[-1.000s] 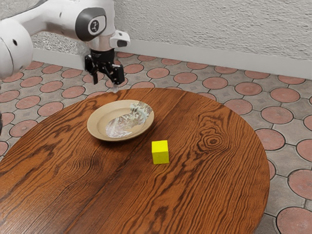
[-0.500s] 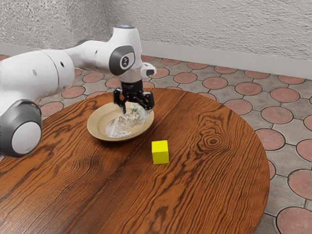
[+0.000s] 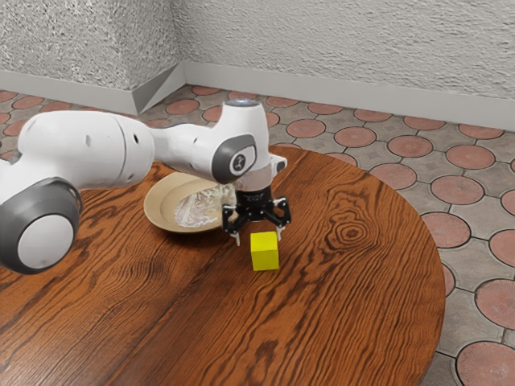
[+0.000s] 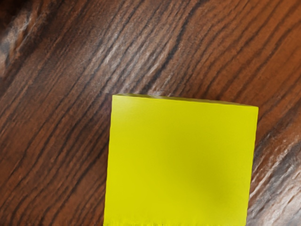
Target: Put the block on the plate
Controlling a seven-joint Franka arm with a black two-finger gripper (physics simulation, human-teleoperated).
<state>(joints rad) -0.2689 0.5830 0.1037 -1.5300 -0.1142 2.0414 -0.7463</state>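
Exterior view: my gripper [image 3: 257,236] hangs low, right at the block [image 3: 264,252], which covers part of the space between its tips.
Fingers: spread well apart, gripping nothing; one tip has a clear gap to the block, the other is so close to its upper corner that I can't tell whether they touch.
Block: yellow, sitting flat on the table [image 3: 346,314], off the plate [image 3: 163,201], towards the exterior view's right.
Plate: also on the table; my arm [image 3: 183,149] and gripper hide part of it, so I can't follow the whole rim.
Arm: comes in from the exterior view's left, where the edge cuts it off.
Wrist view: the block's upper face looms large over wood grain, one end cut off; a dark corner patch I can't make out.
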